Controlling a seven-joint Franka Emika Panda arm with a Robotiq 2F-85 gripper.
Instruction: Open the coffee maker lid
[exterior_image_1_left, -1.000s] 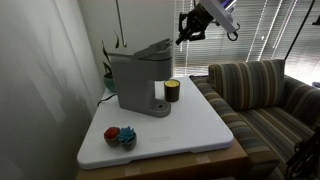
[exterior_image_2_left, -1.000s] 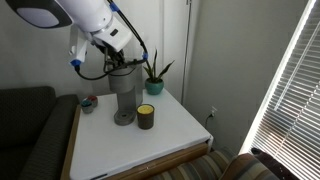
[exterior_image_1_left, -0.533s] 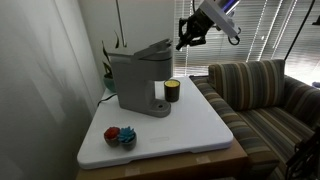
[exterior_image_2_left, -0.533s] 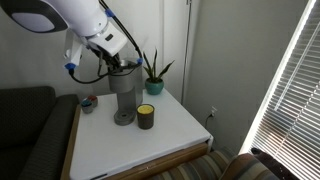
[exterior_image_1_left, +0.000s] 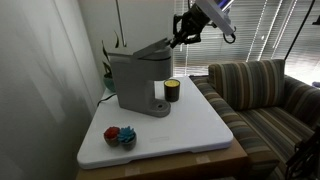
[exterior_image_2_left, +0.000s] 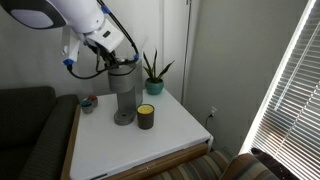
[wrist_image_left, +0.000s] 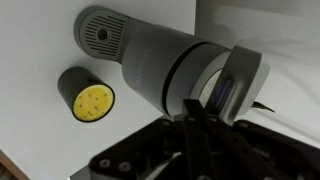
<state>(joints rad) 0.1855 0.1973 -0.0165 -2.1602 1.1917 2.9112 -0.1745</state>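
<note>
White tabletop (exterior_image_1_left: 200, 130) beside a striped couch (exterior_image_1_left: 255, 85) is carrying the coffee maker (exterior_image_1_left: 132, 80) toward its far wall-side corner, with a yellow-topped cup (exterior_image_1_left: 172, 90) sitting just beside the machine's foot. Lid (exterior_image_1_left: 152, 47) is tilting up at its front, partly raised. The hand (exterior_image_1_left: 181, 38) is hovering at that front lip with its fingers looking pressed together in the wrist view (wrist_image_left: 192, 118), likely acting as a narrow wedge for levering the hinged panel upward rather than pinching it.
</note>
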